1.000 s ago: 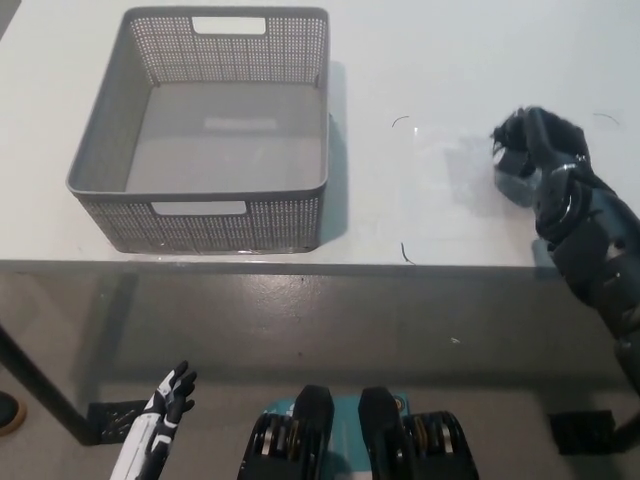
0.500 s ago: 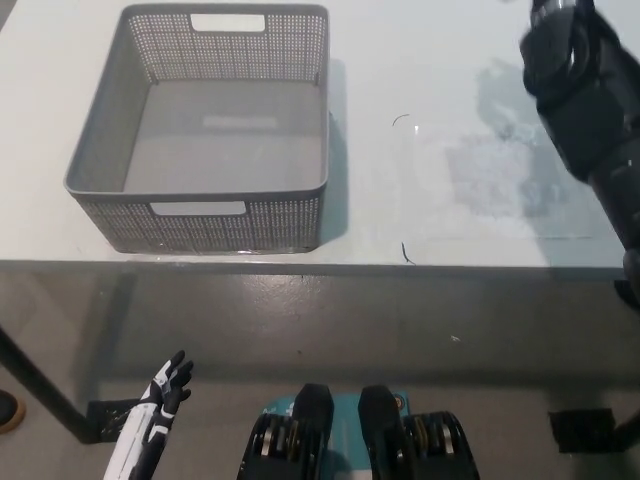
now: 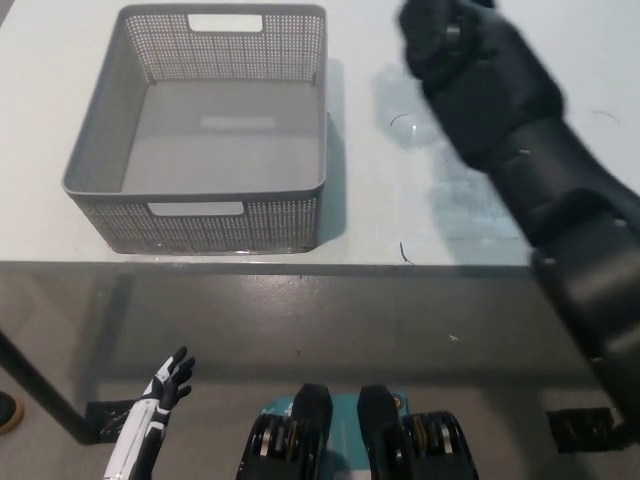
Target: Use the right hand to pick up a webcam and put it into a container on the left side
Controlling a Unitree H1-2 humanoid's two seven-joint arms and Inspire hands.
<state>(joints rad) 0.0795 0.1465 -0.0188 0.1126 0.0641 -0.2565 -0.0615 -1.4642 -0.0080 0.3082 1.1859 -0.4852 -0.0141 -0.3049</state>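
No brand, label or writing can be read on anything here. The black right hand (image 3: 447, 40) is raised over the white table (image 3: 470, 215), near the top of the view and just right of the grey perforated basket (image 3: 105, 120); its fingers are out of view beyond the top edge, so whether they are clenched on anything cannot be told (the hand is dark and blurred, seen from behind). The webcam cannot be made out, on the table or in the hand. The basket stands on the left part of the table, its inside bare, with a handle slot in its near wall and one in its far wall. The white left hand (image 3: 165, 385) hangs low at lower left, below the table edge, fingers spread and holding nothing.
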